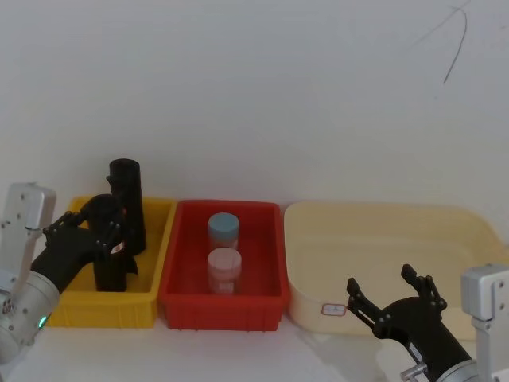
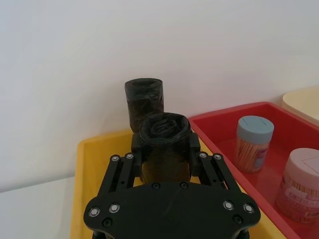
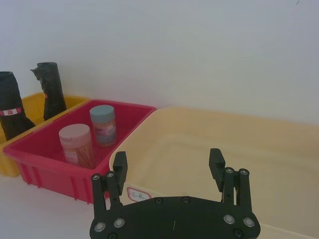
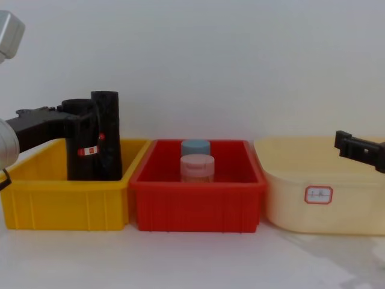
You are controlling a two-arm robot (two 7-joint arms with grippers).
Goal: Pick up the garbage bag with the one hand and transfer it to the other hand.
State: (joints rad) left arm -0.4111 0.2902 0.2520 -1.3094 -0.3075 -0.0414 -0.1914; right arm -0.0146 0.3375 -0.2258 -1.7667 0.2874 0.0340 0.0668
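Bins first: yellow bin (image 1: 95, 306) at lower left of the head view, red bin (image 1: 223, 310) right beside it, and cream tub (image 1: 382, 231) on the right. They sit in a row in front of the white wall (image 1: 278, 95), with a strip of open worktop (image 4: 180, 259) in front.

The garbage bag (image 1: 110, 274) stands on end in the yellow bin, long axis straight up, top poking above the rim. A second black roll (image 1: 126, 187) stands just behind it.

The left hand (image 2: 165, 147) reaches in from the lower left and is pinching the bag from both sides near its top.

There's a white-and-red band (image 4: 90, 150) round the bag, print too small to read. Same goes for the red-framed sticker (image 4: 318, 194) on the tub.

The right hand (image 3: 168, 162) hangs by the tub's front rim, fingers spread wide.
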